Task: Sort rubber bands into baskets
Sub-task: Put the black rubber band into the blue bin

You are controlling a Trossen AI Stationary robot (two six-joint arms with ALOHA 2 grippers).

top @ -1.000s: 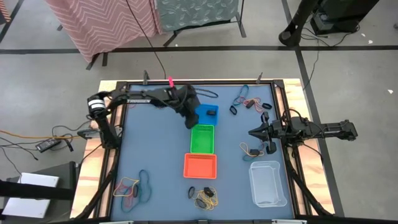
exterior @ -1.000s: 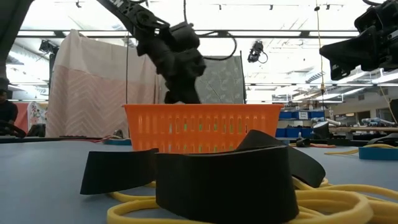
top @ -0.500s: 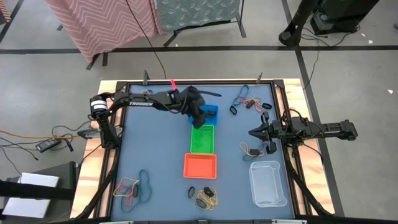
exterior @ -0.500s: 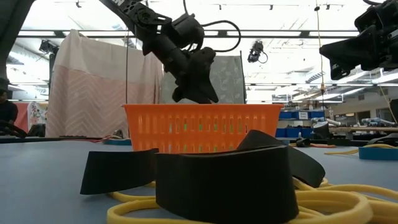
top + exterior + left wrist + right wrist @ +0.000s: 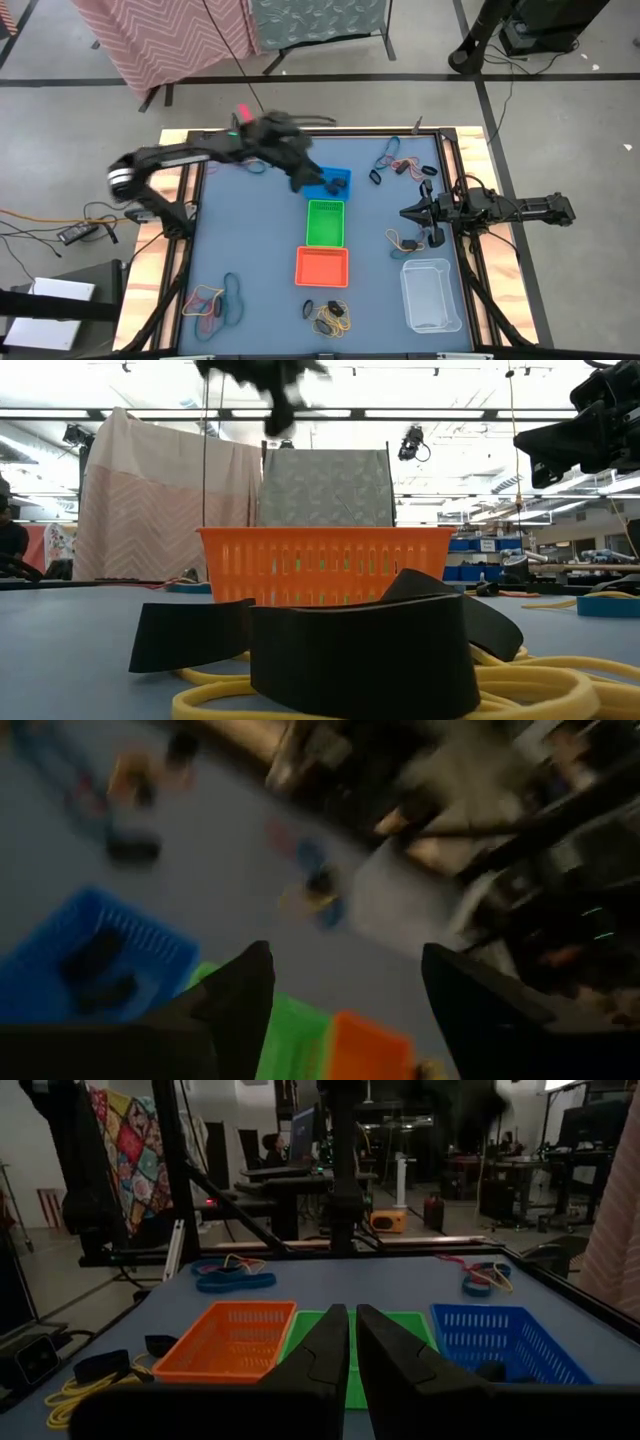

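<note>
Half a second ago the left gripper hung low over the blue basket; now it has swung up and away, its fingers spread wide and empty, which suggests a black band has just been dropped there, where dark bands lie. Many rubber bands remain loose on the table, so sorting is far from done. Right gripper waits, nearly closed, holding nothing, beside the clear tub.

This is a robotics lab or workshop: a bare concrete floor marked with dark tape lines, fabric-draped screens, long ceiling strip lights, and desks with monitors beyond the framed worktable.
</note>
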